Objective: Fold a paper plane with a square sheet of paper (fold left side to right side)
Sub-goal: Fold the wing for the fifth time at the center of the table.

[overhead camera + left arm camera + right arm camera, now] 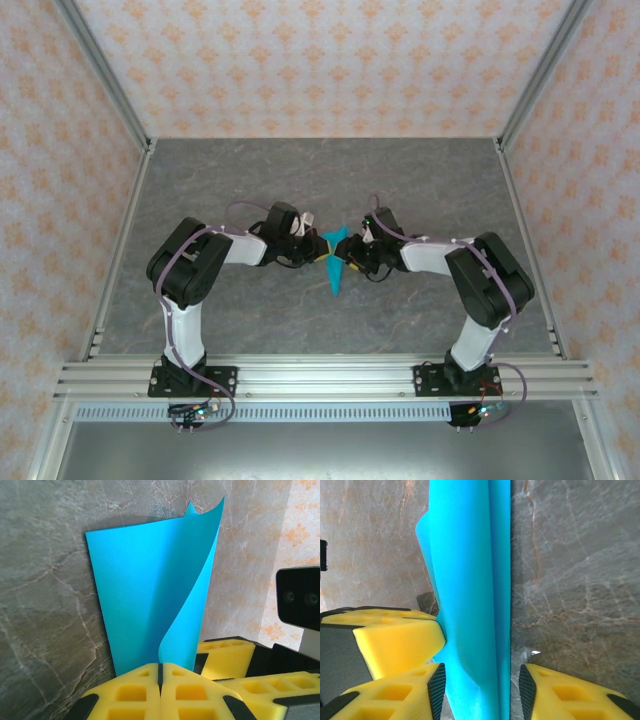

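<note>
The cyan-blue paper plane [335, 268] lies mid-table as a narrow folded shape with its tip pointing toward the arms. My left gripper [315, 248] meets it from the left. In the left wrist view its yellow fingers [161, 666] are shut, pinching the near edge of a flap of the plane [145, 595] that curls up off the table. My right gripper [352, 258] comes in from the right. It stands open [482, 680] astride the folded paper [470, 580], its black pads on either side and apart from it.
The two grippers sit almost touching over the paper: the right gripper's yellow fingers [225, 655] lie beside my left jaws, and a left finger [395, 640] presses by the paper's left edge. Grey marbled tabletop [250, 180] spreads all round, enclosed by patterned walls [60, 150].
</note>
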Available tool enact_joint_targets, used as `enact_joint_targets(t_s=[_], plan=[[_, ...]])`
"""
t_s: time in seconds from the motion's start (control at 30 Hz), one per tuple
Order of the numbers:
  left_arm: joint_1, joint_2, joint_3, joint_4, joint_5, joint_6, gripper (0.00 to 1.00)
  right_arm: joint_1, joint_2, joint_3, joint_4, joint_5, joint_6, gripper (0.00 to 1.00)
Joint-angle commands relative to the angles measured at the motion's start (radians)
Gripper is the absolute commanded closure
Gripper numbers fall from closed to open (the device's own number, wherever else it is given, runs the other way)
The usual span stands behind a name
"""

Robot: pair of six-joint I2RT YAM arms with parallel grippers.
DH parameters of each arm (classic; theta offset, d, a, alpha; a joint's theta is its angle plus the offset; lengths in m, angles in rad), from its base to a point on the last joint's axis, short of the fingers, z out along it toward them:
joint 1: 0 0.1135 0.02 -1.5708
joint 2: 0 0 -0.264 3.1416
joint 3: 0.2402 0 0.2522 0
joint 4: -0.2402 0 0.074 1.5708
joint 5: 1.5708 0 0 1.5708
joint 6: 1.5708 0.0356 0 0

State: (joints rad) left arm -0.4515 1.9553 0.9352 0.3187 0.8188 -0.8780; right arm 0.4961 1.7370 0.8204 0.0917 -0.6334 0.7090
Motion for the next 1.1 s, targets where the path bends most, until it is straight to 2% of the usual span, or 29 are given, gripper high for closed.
enact_joint_targets(t_s=[0.0,0.2,0.37,1.07], plan=[[-0.004,-0.018,0.024,-0.028,-0.027,0.032,0.98,-0.043,-0.047,0.045,-0.003,-0.004,-0.019,0.50],[-0.004,-0.023,0.025,-0.036,-0.029,0.037,0.99,-0.065,-0.002,0.136,-0.010,-0.008,-0.007,0.38],[-0.004,-0.027,0.022,-0.041,-0.030,0.041,0.99,-0.064,0.059,0.202,-0.027,0.016,0.003,0.32],[-0.004,-0.027,0.022,-0.045,-0.035,0.044,0.99,-0.047,0.183,0.279,-0.050,0.005,0.016,0.32]])
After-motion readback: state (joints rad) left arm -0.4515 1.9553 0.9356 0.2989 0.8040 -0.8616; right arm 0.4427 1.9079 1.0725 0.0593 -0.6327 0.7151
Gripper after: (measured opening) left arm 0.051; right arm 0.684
